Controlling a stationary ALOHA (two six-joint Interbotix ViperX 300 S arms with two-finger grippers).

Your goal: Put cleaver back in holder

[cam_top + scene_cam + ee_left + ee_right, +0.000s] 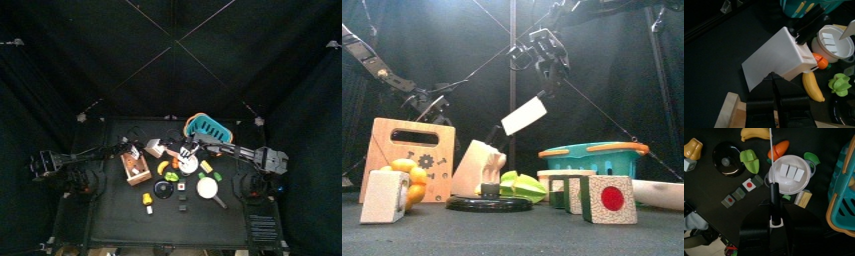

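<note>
Front view: cleaver (525, 115) in right claw (545, 62)

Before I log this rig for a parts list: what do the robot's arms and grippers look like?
Both arms are black, slim and jointed, with dark cables along them. The right gripper is a black, blocky head with two narrow black jaws; its wrist view shows a pale fitting between them. The left gripper has two black, flat-sided jaws. No markings are legible.

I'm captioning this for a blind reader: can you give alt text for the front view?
The right hand holds a white cleaver in the air above the table, its blade tilted. Below, a tan wooden block stands at the left and a teal rack at the right.
</note>
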